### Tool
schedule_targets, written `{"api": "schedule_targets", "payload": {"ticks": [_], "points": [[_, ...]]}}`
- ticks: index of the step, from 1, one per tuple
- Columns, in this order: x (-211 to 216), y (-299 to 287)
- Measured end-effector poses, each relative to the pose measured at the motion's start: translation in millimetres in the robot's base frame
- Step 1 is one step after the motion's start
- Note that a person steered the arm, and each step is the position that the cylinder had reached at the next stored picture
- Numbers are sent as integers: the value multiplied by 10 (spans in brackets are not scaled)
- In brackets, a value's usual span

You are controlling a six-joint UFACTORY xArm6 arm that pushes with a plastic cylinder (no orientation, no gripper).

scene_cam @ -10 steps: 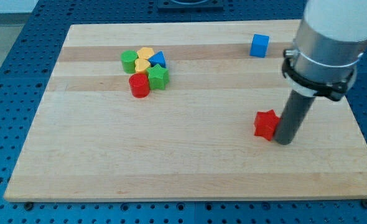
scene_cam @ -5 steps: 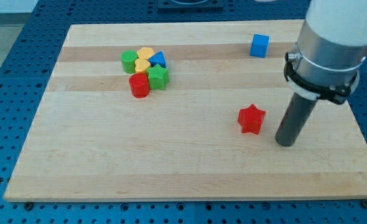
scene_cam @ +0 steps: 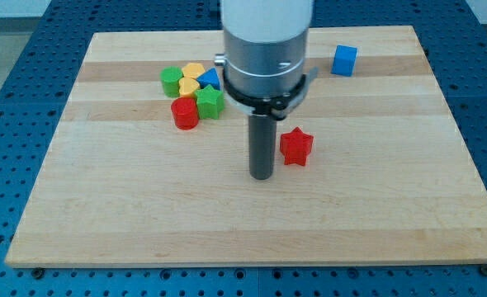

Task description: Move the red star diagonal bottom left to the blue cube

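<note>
A single camera looks down at a slant from beyond the near long edge of the wooden tabletop (scene_cam: 144,223), facing across it toward the far edge at the view's top. It stands back enough to take in all four edges of the board, with a margin of blue perforated bench (scene_cam: 4,99) on every side. The arm's grey cylindrical body (scene_cam: 264,41) enters from the top and is cut off by the frame. The far edge appears shorter than the near one. No second view is supplied.
</note>
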State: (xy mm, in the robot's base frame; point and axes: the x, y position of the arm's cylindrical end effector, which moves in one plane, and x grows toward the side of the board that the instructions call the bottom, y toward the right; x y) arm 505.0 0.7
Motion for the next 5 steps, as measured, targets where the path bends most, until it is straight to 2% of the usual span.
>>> {"api": "schedule_targets", "payload": {"ticks": [2, 4, 5], "points": [[624, 439], [623, 595], [-63, 741]]}}
